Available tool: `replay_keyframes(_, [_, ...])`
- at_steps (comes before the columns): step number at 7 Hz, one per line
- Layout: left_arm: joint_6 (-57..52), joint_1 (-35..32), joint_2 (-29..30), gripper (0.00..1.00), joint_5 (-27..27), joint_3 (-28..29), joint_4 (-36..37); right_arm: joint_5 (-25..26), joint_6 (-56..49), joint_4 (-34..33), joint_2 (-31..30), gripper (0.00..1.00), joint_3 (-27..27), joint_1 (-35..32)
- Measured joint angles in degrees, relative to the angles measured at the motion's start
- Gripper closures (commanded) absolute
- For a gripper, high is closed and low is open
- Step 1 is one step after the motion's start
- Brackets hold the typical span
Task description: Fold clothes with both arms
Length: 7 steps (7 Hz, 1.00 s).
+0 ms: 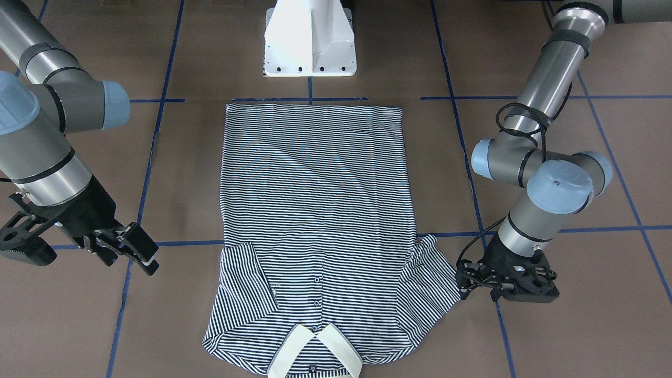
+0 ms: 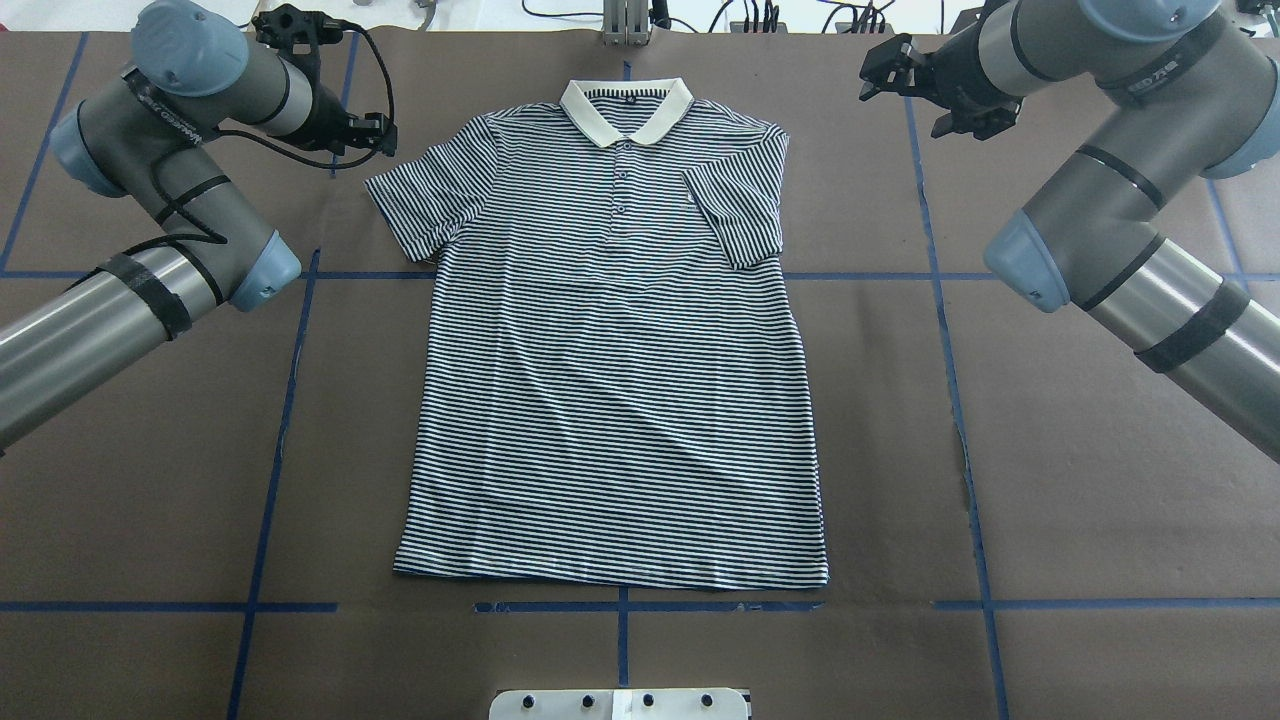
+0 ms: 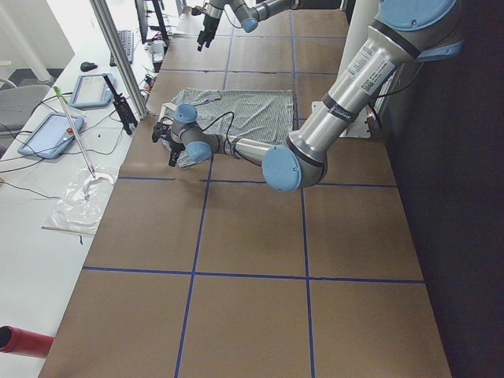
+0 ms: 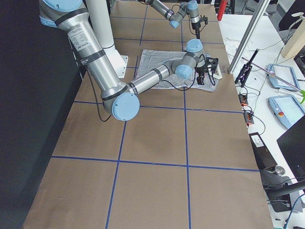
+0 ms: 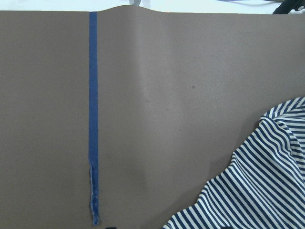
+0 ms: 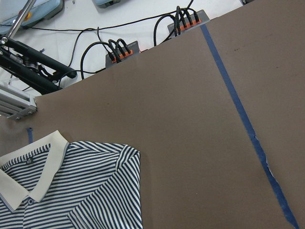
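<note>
The striped polo shirt (image 1: pixel 315 210) lies flat, face up, on the brown table (image 2: pixel 1050 520), its cream collar (image 2: pixel 660 115) at the far edge from the robot. In the overhead view the sleeve on the right (image 2: pixel 740 215) is folded in over the chest; the sleeve on the left (image 2: pixel 420 200) lies spread out. My left gripper (image 2: pixel 385 135) is open and empty, low beside that spread sleeve (image 1: pixel 436 283), just off its edge. My right gripper (image 2: pixel 872 72) is open and empty, held above the table well away from the shirt's other shoulder; it also shows in the front view (image 1: pixel 147 254).
The white pedestal base (image 1: pixel 310 42) stands just behind the shirt's hem. Blue tape lines (image 2: pixel 270 480) grid the table. Cable connectors (image 6: pixel 119 50), a metal frame and tablets (image 3: pixel 51 134) lie past the table's far edge, close to the collar.
</note>
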<state>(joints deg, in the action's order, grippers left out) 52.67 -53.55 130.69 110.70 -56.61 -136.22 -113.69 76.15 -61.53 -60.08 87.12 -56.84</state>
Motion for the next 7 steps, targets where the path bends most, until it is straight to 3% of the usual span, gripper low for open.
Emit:
replay_keyframes(3, [-0.1, 1.6, 1.0, 0.38, -3.2, 3.5, -1.5, 0.3, -0.6, 0.0, 0.3, 0.00, -2.1, 0.4])
replay_keyframes(7, [-0.3, 2.3, -1.5, 0.44, -3.2, -0.2, -1.5, 0.4, -0.6, 0.0, 0.9, 0.00, -2.3, 0.6])
